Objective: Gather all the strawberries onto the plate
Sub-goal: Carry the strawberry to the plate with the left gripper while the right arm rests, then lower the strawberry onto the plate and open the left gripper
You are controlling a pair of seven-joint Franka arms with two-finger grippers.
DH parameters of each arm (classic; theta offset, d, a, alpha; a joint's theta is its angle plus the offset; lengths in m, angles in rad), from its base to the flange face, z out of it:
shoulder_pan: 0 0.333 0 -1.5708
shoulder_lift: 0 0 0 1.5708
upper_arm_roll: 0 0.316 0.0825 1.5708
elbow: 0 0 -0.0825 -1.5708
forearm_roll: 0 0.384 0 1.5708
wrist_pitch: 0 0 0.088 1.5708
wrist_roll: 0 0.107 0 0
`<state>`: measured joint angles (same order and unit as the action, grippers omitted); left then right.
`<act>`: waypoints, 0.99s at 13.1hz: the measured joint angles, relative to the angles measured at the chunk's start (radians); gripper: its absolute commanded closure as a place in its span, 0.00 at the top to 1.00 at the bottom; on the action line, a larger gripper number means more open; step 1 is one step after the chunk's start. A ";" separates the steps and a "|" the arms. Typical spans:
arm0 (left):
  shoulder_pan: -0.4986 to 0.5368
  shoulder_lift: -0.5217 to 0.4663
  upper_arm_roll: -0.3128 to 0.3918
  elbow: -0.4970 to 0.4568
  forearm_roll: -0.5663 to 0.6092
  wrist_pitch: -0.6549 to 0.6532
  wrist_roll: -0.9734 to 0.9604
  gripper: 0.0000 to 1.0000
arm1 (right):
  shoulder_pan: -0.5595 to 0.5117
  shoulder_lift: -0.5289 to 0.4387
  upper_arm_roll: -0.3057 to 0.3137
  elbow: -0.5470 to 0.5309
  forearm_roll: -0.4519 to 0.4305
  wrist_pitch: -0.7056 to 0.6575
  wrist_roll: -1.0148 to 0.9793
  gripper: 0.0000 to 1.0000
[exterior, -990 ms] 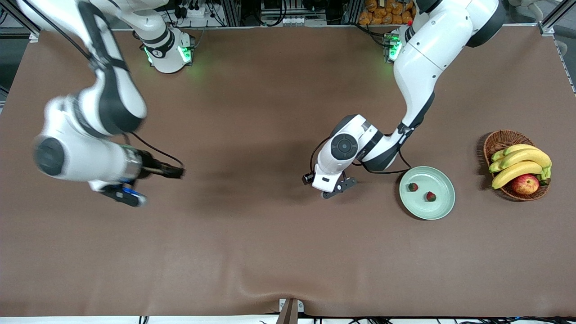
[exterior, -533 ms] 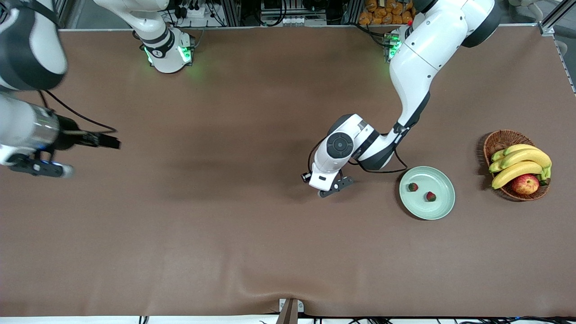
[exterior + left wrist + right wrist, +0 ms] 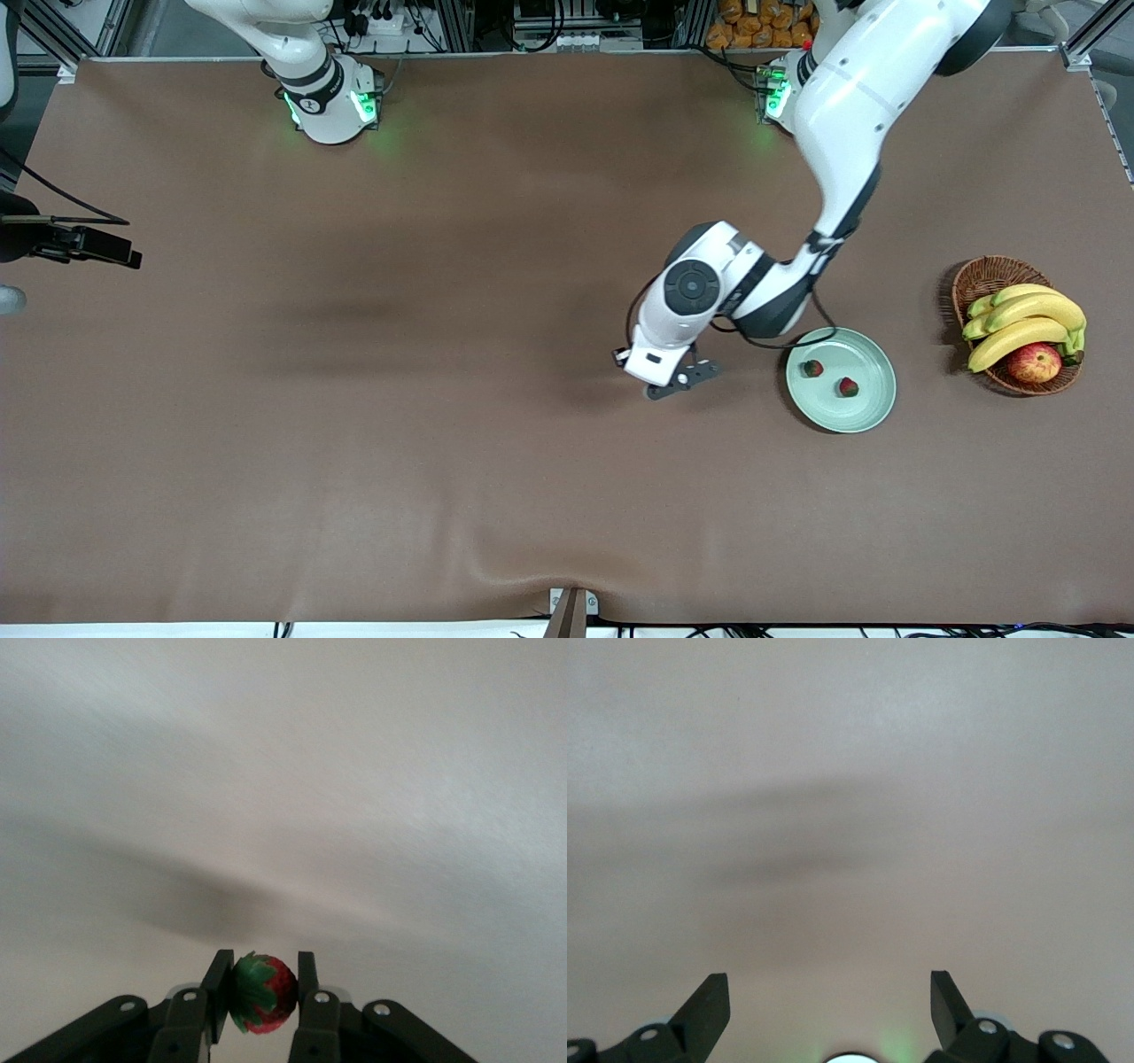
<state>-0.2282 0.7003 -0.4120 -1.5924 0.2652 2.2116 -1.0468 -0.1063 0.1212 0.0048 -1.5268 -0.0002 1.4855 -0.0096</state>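
Red berry (image 3: 262, 994) pinched in left claw (image 3: 260, 992), beside plate (image 3: 873, 409); two berries (image 3: 812, 368) in. Next: carry over plate, probably last one. Right claw (image 3: 830, 999) open, waiting.

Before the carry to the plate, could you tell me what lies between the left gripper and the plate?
Only bare brown table, as the front view shows. The left gripper, shut on a strawberry, is beside the plate, toward the right arm's end.
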 measured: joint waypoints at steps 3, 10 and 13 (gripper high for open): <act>0.080 -0.082 -0.001 -0.009 -0.002 -0.178 0.179 0.00 | 0.017 0.000 0.005 -0.006 -0.007 0.073 0.000 1.00; 0.314 -0.118 0.003 -0.113 0.028 -0.251 0.514 0.00 | 0.019 0.000 0.004 -0.011 -0.063 0.104 -0.024 1.00; 0.392 -0.115 0.004 -0.145 0.112 -0.249 0.550 0.43 | 0.020 0.000 0.004 -0.011 -0.062 0.063 -0.024 1.00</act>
<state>0.1637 0.5852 -0.4077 -1.7379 0.3777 1.9628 -0.4973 -0.0867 0.1212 0.0083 -1.5374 -0.0626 1.5485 -0.0338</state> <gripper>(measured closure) 0.665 0.000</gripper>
